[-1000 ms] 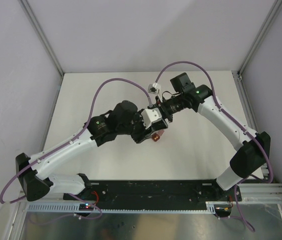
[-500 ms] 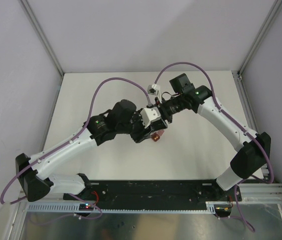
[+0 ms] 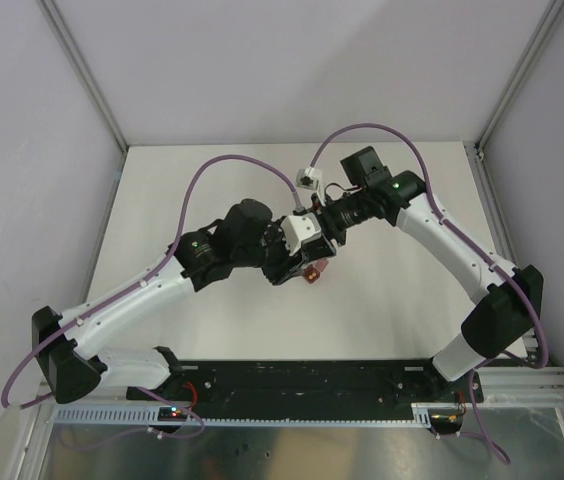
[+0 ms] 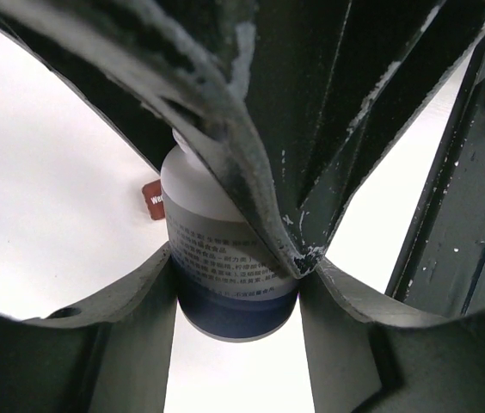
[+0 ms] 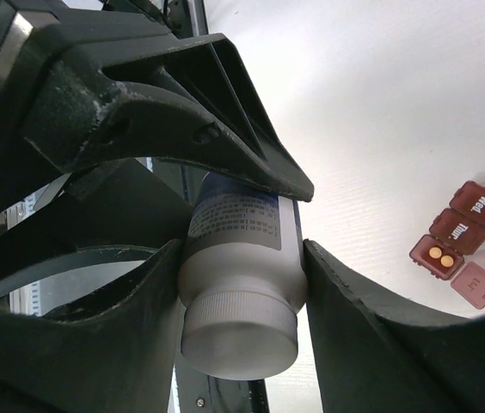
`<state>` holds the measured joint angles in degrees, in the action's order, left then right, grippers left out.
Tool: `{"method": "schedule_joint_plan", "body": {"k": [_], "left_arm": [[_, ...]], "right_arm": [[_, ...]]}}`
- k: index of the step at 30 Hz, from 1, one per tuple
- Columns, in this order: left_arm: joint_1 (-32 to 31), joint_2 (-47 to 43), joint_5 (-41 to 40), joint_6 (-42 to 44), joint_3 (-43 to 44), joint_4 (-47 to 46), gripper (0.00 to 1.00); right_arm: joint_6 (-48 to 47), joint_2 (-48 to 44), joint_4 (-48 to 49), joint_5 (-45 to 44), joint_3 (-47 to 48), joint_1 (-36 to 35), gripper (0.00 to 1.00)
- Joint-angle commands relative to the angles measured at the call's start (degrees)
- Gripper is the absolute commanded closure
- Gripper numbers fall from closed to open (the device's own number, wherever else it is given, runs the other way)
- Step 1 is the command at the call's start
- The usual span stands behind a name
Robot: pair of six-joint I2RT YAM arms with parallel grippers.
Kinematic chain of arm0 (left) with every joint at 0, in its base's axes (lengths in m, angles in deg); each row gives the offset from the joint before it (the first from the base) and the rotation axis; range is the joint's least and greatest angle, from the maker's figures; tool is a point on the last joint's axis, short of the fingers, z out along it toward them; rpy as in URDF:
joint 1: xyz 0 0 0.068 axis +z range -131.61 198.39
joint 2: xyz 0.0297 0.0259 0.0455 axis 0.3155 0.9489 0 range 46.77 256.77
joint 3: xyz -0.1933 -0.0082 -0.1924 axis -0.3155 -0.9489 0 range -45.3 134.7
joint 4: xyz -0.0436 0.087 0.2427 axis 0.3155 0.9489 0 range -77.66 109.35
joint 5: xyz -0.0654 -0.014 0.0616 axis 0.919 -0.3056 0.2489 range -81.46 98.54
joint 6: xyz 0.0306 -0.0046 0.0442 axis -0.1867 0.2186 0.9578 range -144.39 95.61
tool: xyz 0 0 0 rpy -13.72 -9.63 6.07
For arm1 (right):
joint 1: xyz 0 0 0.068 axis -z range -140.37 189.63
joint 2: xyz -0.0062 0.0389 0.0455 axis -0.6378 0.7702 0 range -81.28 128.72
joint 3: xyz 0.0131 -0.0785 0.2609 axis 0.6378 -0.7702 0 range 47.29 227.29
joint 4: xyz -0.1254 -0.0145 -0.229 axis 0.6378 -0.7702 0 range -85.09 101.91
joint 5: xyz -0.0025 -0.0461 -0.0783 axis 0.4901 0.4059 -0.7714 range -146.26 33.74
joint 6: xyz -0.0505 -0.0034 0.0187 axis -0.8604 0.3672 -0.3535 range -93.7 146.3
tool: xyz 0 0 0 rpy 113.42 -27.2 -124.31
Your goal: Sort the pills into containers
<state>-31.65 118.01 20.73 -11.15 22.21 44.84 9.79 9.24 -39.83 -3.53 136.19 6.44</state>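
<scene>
The two arms meet near the middle of the white surface [image 3: 392, 300]. Both of them hold the same small white bottle [image 5: 241, 284]. The left fingers [image 4: 105, 344] are closed on the bottom part of the bottle, one on each side, and they touch it. The right fingers [image 5: 371, 344] are closed on the top part, just behind the white cap [image 5: 239, 331], and they press on both sides too. The cap is on the bottle. A label with tiny print goes around the bottle. From above, the arms hide the bottle.

The dark red pill box [image 5: 459, 237] lies flat on the surface, just beside the spot where the arms meet, on the side of the near edge. It has three little square parts in a row. Two are shut, and their tops say "Wed" and "Thur". The part at the end is open, with its lid [image 5: 477, 286] folded out flat next to it. Two small yellow pills [image 5: 441, 255] sit side by side inside it. In the left wrist view only a red corner of the box shows behind the bottle.
</scene>
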Motion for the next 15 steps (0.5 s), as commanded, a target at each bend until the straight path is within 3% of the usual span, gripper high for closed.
{"method": "schedule_joint_plan", "body": {"k": [1, 6, 9, 15], "left_arm": [[1.15, -1.23, -1.57, -2.44, 0.49, -2.64, 0.65], [1.11, -1.01, -2.61, -2.51, 0.67, -2.77, 0.23], [1.14, -0.94, -2.96, -2.51, 0.88, -2.78, 0.12], [1.13, -1.77, -4.04, -1.91, 0.49, -2.79, 0.01]], "right_arm": [[-1.38, -2.92, -1.29, -1.36, 0.07, 1.11, 1.0], [-1.55, -3.86, -2.04, -2.11, 0.07, 2.29, 1.0], [-1.73, -4.1, -2.72, -2.75, 0.01, 2.91, 1.0], [-1.47, -4.53, -3.26, -6.17, 0.27, 4.29, 1.0]]}}
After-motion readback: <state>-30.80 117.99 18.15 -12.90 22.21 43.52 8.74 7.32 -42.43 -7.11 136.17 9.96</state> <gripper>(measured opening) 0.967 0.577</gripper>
